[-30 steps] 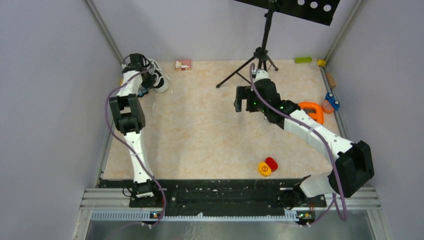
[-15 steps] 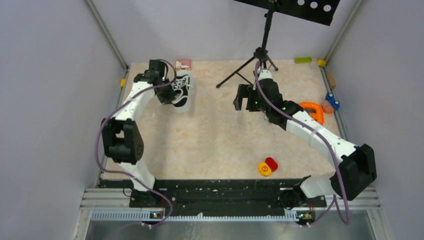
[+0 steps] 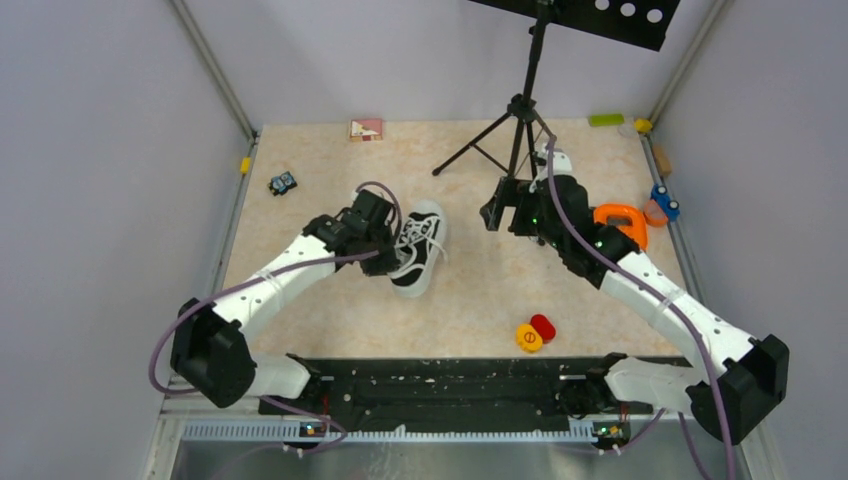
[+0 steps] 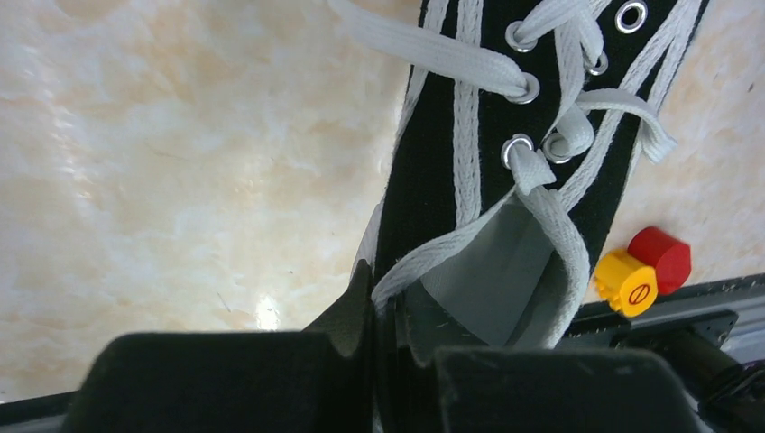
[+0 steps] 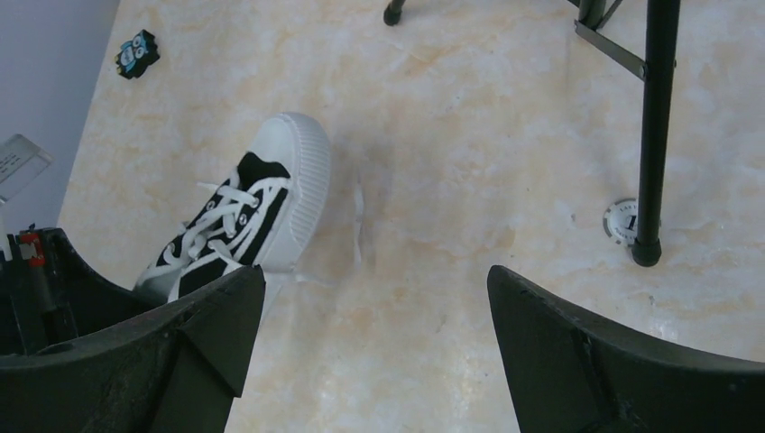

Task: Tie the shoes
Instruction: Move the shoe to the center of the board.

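Note:
The black sneaker (image 3: 424, 248) with white laces, toe cap and sole rim sits near the middle of the table, toe pointing away. My left gripper (image 3: 386, 241) is shut on the black collar at the shoe's left side. In the left wrist view the shoe (image 4: 433, 207) takes up the middle and right of the frame, with the jaws of the left gripper (image 4: 388, 317) pinched on its edge and the laces (image 4: 433, 50) loose and untied. My right gripper (image 3: 501, 206) is open and empty, to the right of the shoe and apart from it. The right wrist view shows the shoe (image 5: 275, 185) beyond its spread gripper (image 5: 374, 307).
A black tripod stand (image 3: 520, 110) stands at the back, one foot close to my right gripper. A red and yellow piece (image 3: 535, 333) lies near the front. An orange object (image 3: 622, 222), a blue toy (image 3: 663, 203), a small toy (image 3: 283, 183) and a card (image 3: 366, 129) lie round the edges.
My left arm has carried the shoe from the far left corner toward the middle of the table. My right gripper has shifted a little to the right, still open.

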Motion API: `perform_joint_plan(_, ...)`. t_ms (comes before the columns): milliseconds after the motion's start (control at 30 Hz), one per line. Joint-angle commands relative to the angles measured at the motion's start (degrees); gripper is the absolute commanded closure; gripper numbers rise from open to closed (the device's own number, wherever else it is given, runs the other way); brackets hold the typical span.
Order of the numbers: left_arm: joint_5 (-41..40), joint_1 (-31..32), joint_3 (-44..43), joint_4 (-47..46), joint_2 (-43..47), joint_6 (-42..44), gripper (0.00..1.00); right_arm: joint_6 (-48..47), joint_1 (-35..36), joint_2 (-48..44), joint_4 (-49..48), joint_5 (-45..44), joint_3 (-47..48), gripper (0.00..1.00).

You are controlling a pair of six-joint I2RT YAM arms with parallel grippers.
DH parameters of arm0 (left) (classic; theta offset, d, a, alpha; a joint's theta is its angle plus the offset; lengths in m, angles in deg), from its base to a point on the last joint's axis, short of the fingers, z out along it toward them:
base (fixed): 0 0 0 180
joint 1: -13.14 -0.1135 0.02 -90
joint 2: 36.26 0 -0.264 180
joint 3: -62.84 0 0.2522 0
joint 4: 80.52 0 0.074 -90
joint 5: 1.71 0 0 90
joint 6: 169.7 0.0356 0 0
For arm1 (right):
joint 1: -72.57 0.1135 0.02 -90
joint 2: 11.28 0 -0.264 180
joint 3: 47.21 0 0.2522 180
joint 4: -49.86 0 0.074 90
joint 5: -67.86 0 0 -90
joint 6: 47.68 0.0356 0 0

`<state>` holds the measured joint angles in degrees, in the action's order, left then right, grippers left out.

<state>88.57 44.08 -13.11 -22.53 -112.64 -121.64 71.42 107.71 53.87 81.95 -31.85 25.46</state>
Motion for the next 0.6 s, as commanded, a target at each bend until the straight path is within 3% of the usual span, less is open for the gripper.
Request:
perform_joint_plan(0,0.2,3.1,1.8,-10.3,-2.5,-5.4,1.00,1.9,0.5,-4.9,1.8,-2.2,-3.0,0.04)
perform_joint_plan(300,2.0,7.2,5.9,-16.2,-7.0,-8.7,0.99,2.4,0.6,-12.3,5.3,-6.1,-7.7,0.05)
perform_joint_plan(367,2.6,7.4,5.8,-15.4,-7.9,-8.6,0.77,2.8,0.6,-12.7,5.1,-6.1,-9.0,0.05)
perform_joint_plan(400,2.9,7.4,5.5,-14.5,-8.2,-8.6,0.62,2.9,0.6,-12.8,4.9,-6.1,-9.5,0.04)
perform_joint_plan(433,3.4,7.4,5.0,-13.1,-8.4,-8.2,0.40,3.2,0.6,-12.6,4.8,-5.9,-10.0,0.05)
perform_joint_plan(467,3.8,7.5,4.3,-11.9,-8.3,-7.9,0.27,3.4,0.6,-12.3,4.7,-5.6,-10.2,0.05)
perform_joint_plan(500,4.3,7.5,3.6,-10.8,-7.7,-7.4,0.18,3.7,0.6,-11.8,4.5,-5.3,-10.3,0.05)
perform_joint_plan(567,5.2,7.5,1.9,-8.9,-5.2,-5.9,0.12,4.2,0.6,-10.6,4.0,-4.4,-10.2,0.05)
